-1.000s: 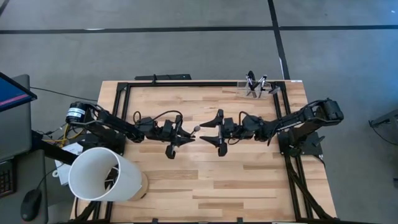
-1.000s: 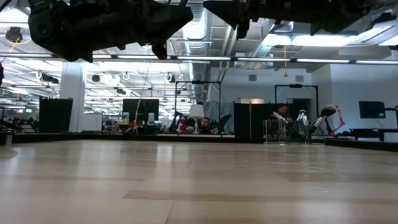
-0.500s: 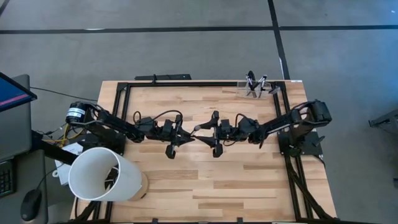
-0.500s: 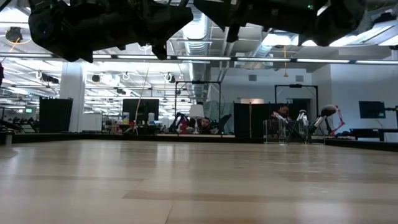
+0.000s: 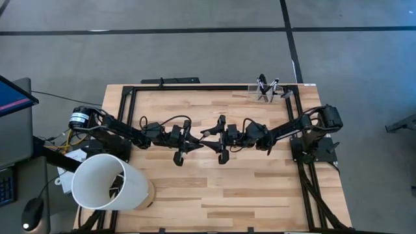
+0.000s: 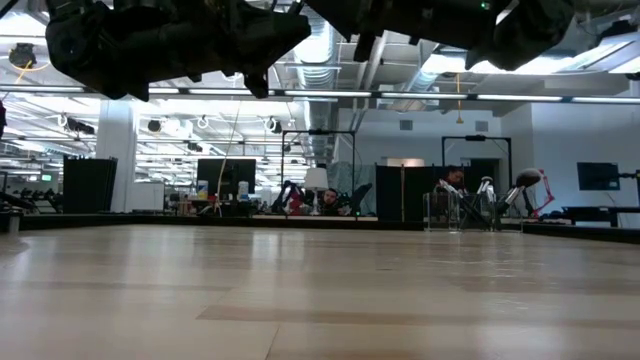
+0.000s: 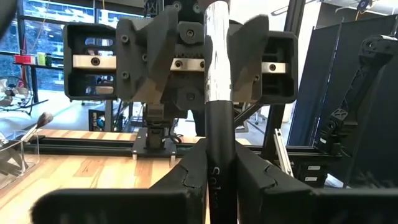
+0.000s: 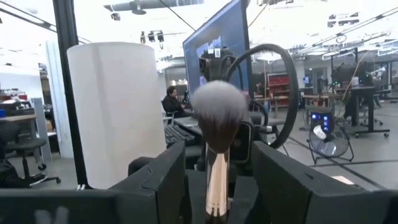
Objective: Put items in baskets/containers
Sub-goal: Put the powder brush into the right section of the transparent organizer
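Handover mid-table: my left claw [image 5: 195,141] grips the brush [image 5: 205,135], its axis running roughly upright in front of my right claw [image 5: 218,138], whose parted fingers straddle the bristle end, not clamped yet.

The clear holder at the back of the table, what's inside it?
The clear holder has a few makeup brushes standing inside, tips up. Exactly how many is hard to count, because they overlap each other.
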